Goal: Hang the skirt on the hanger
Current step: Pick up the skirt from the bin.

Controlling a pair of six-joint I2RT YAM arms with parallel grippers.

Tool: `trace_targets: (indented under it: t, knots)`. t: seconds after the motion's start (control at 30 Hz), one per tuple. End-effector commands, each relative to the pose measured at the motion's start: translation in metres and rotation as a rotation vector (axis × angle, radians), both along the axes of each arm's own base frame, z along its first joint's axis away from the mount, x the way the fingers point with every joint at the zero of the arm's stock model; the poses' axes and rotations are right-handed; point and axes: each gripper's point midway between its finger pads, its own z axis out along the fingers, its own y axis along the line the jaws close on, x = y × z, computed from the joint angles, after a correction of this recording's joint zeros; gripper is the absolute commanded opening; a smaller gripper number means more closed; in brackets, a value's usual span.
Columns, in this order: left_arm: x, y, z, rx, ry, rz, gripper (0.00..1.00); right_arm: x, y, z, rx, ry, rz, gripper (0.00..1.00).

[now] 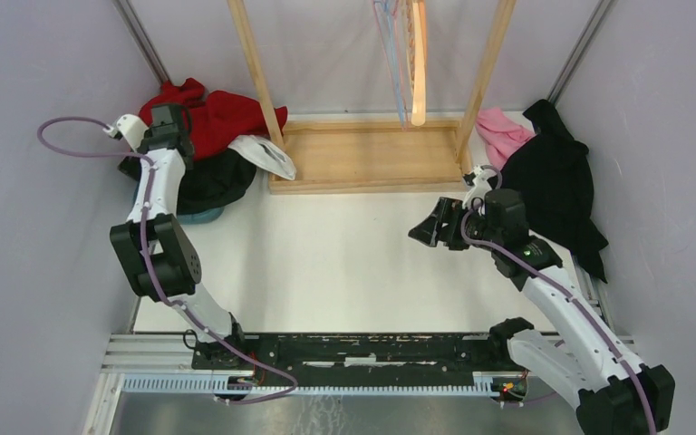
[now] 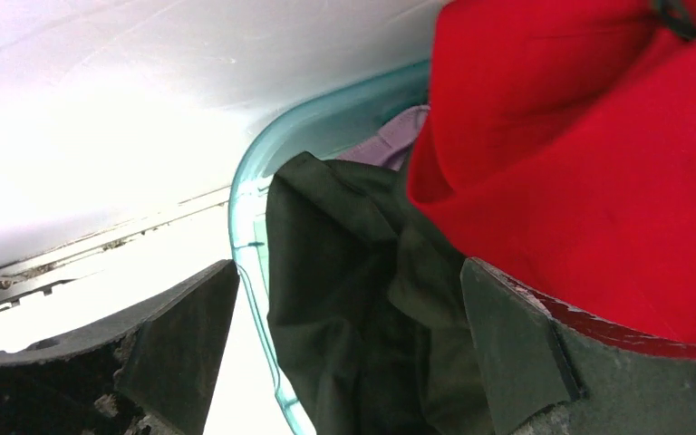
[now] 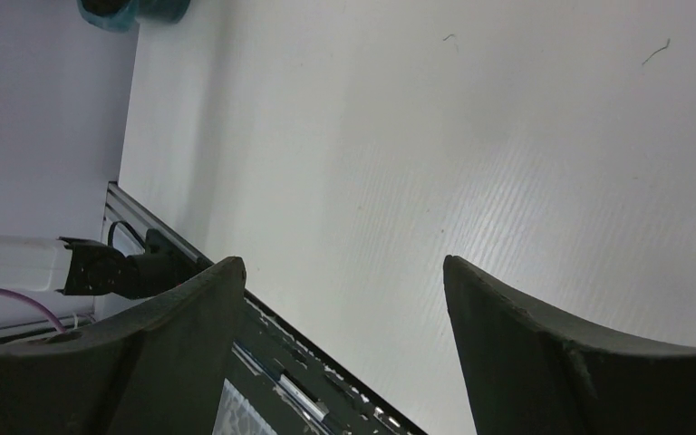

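**Left gripper** (image 2: 349,317): jaws spread wide, nothing held. Between them lies a dark garment (image 2: 326,227), slumped over the rim of a teal basin (image 2: 245,181). The basin rim runs just inside my left finger. A red garment (image 2: 580,163) is piled past my right finger. A scrap of lilac cloth (image 2: 385,145) shows beyond the dark folds, deeper in the basin.

**Right gripper** (image 3: 340,272): jaws apart, empty, with only bare table (image 3: 372,136) under them.

**Which piece is the skirt:** cannot tell for certain, as no waistband or hem is visible. My working guess is the dark garment, since it sits squarely in the left jaws' gap.

**Handling (judgement):**
- Cloth is light, limp and crumpled. It will sag and trail when lifted, and it may drag the red piece along.
- No breakage risk. The risks are pinching two layers, catching two garments at once, or nipping the basin rim.
- Best hold is a raised fold near an edge, ideally the waistband once found, and away from the red overlap at the right finger.

**Hanger** (image 1: 414,63): hangs on the wooden rack (image 1: 362,154), well away from the left jaws and ahead of the right ones.
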Motion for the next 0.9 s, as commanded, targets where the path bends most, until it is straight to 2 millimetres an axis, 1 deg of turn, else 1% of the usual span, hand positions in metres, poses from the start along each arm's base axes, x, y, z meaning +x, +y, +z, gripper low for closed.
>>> trace_targets:
  t: [0.0, 0.07, 0.1, 0.23, 0.3, 0.33, 0.4, 0.53, 0.6, 0.73, 0.87]
  knots:
    - [0.022, 0.011, -0.012, -0.063, -0.074, -0.063, 0.99, 0.007, 0.012, 0.022, -0.013, -0.063, 0.010, 0.86]
    - [0.033, 0.013, -0.017, -0.076, -0.115, -0.129, 0.98, 0.006, 0.019, 0.021, -0.025, -0.057, 0.026, 0.85]
    - [0.039, 0.011, -0.023, -0.109, -0.124, -0.160, 0.98, 0.005, 0.022, 0.021, -0.033, -0.051, 0.034, 0.85]
    - [0.057, 0.009, -0.050, -0.187, -0.115, -0.219, 0.88, 0.002, 0.029, 0.020, -0.060, -0.041, 0.051, 0.84]
    - [0.063, 0.008, -0.053, -0.199, -0.120, -0.234, 0.85, 0.001, 0.030, 0.021, -0.072, -0.043, 0.052, 0.84]
    - [0.065, 0.008, -0.051, -0.200, -0.126, -0.236, 0.85, 0.000, 0.030, 0.020, -0.076, -0.042, 0.052, 0.84]
    - [0.067, 0.008, -0.043, -0.191, -0.146, -0.242, 0.83, -0.001, 0.031, 0.020, -0.079, -0.041, 0.052, 0.84]
    - [0.064, 0.005, -0.015, -0.156, -0.239, -0.264, 0.82, -0.001, 0.036, 0.014, -0.090, -0.032, 0.062, 0.84]
    - [0.060, 0.001, -0.001, -0.139, -0.290, -0.281, 0.81, -0.002, 0.039, 0.009, -0.095, -0.025, 0.072, 0.84]
    - [0.049, -0.001, 0.030, -0.094, -0.361, -0.276, 0.82, -0.002, 0.044, 0.001, -0.109, -0.011, 0.088, 0.84]
    - [0.045, 0.002, 0.051, -0.062, -0.399, -0.265, 0.82, -0.001, 0.049, -0.003, -0.115, -0.009, 0.102, 0.84]
